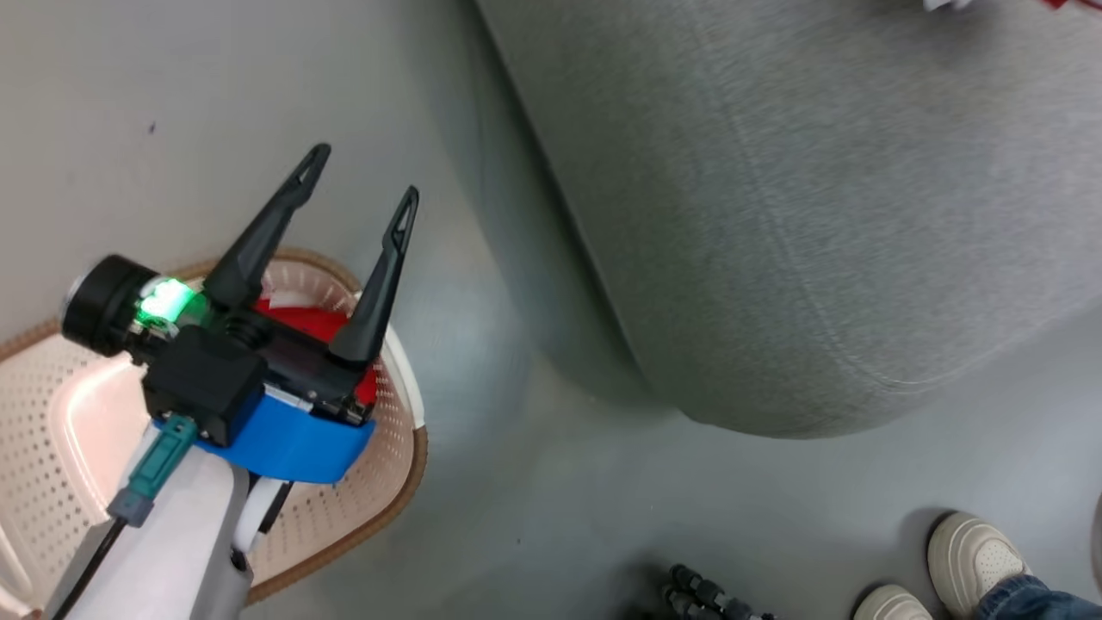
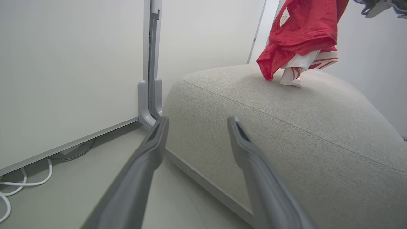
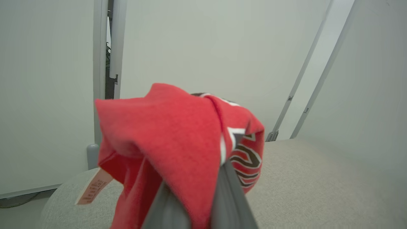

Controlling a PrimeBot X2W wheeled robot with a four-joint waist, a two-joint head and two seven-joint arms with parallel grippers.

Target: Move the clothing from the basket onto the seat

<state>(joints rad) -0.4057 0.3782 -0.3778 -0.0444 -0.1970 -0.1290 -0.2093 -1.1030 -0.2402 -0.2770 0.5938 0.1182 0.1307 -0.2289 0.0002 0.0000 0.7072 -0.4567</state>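
**Seat** [image 1: 818, 215]: large grey woven cushion with a rounded corner and stitched seam, standing on the grey floor [image 1: 551, 517] to the right of the basket.

**Basket** [image 1: 405, 482]: cream perforated plastic with a brown rim, on the floor at lower left of the head view, just beside the seat's corner.

**Left pincer** [image 1: 366, 176]: pale forearm rising from the lower left and poised over the basket. The two dark fingers are spread wide, hold nothing, and point towards the seat's edge.

**Right pincer** [image 3: 203, 203]: raised above the seat, fingers clamped together on the jersey.

**Jersey** [image 3: 178, 136]: red with white and striped panels, hanging bunched from the right pincer. Its lowest fold meets the seat's top.

**Red garment** [image 1: 310, 323]: lying inside the basket, partly hidden beneath the left pincer.

**Shoes** [image 1: 973, 551]: one pale pair, a person's, on the floor at lower right.
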